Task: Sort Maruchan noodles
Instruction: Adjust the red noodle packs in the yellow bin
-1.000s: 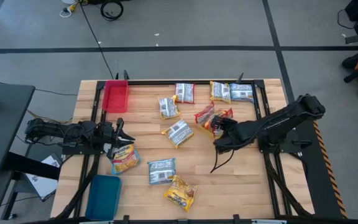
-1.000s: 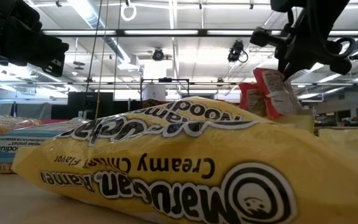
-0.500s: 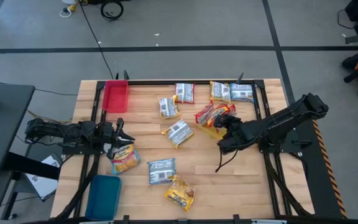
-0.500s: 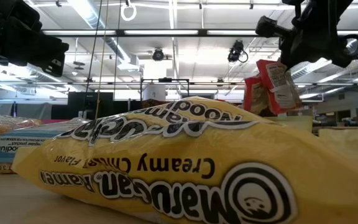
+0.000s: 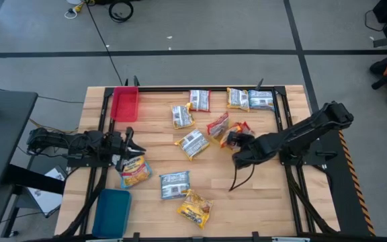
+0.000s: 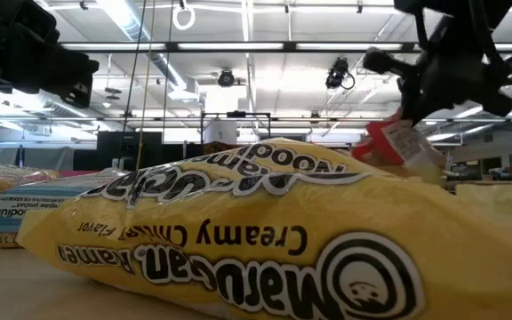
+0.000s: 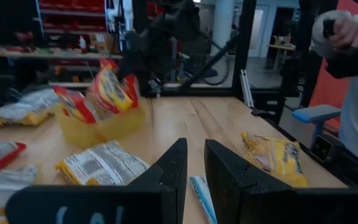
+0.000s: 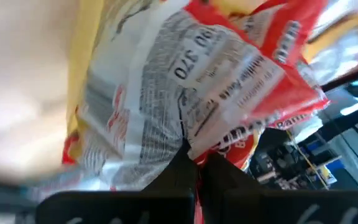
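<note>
My right gripper [image 5: 237,141] is shut on a red-edged Maruchan packet [image 7: 110,87], which hangs over the table right of the table's middle. A second red packet [image 5: 217,126] lies close by it. In the right wrist view the held packet [image 8: 197,81] shows its grey-white printed back. My left gripper [image 5: 129,142] waits well above the table's left, open a little, beside a yellow packet [image 5: 134,171]. Other packets lie flat across the table, among them a blue one [image 5: 175,183] and a yellow one [image 5: 195,208]. My right gripper pinches the red packet between its two fingers at a raised fold on its printed back [image 8: 185,140]. It comes from above, slanting down from the table's right. The packet hangs tilted below the fingers [image 6: 398,142], its lower end down near the second red packet.
A red tray [image 5: 124,104] sits at the far left corner and a blue tray [image 5: 113,212] at the near left. Several packets lie along the far edge [image 5: 238,99]. A large yellow packet [image 6: 238,231] fills the low view. A person [image 7: 353,68] stands at the table's near side.
My right gripper rose a little with the red packet, then came back down and shifted toward the table's near edge. The packet hangs lower and more tilted than a second ago. The left arm kept still.
</note>
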Available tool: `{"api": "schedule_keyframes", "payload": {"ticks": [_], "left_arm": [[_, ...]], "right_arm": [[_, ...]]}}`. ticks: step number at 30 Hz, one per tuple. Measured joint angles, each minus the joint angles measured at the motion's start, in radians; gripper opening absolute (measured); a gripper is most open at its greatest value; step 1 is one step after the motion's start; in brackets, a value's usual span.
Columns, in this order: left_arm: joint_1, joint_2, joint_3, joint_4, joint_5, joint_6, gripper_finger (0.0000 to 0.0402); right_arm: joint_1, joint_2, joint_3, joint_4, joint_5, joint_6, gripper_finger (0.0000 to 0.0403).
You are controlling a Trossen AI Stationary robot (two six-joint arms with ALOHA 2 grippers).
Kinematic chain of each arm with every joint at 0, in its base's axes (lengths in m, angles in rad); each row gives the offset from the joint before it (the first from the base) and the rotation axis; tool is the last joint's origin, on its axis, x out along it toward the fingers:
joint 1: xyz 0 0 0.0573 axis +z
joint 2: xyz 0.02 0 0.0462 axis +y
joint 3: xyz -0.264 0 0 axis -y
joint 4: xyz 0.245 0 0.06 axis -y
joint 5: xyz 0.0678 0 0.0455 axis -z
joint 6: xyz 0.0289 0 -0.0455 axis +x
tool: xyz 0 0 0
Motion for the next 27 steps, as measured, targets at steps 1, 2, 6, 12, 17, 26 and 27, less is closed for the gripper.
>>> {"api": "schedule_keyframes", "payload": {"ticks": [1, 2, 6, 12, 17, 26, 27], "left_arm": [[0.0, 0.0, 0.0, 0.005, -0.006, 0.006, 0.0062], [0.0, 0.0, 0.0, 0.007, -0.009, 0.011, 0.0062], [0.0, 0.0, 0.0, 0.032, -0.01, -0.057, 0.0062], [0.0, 0.0, 0.0, 0.106, -0.012, -0.149, 0.0062], [-0.001, 0.0, 0.0, 0.153, 0.009, -0.173, 0.0062], [-0.001, 0.0, 0.0, 0.164, 0.113, -0.17, 0.0062], [-0.001, 0.0, 0.0, 0.164, 0.115, -0.169, 0.0062]], "right_arm": [[0.004, -0.003, 0.006, 0.027, -0.031, 0.021, 0.0006], [0.006, -0.005, 0.009, 0.058, -0.06, 0.041, 0.0006], [0.007, -0.013, 0.011, 0.144, -0.146, 0.12, 0.0006], [-0.02, -0.021, 0.002, 0.202, -0.212, 0.252, 0.0005], [-0.023, -0.022, 0.0, 0.224, -0.266, 0.31, 0.0007], [0.018, -0.079, 0.058, 0.168, -0.347, 0.45, 0.0095], [0.024, -0.088, 0.079, 0.158, -0.349, 0.473, 0.0109]]}}
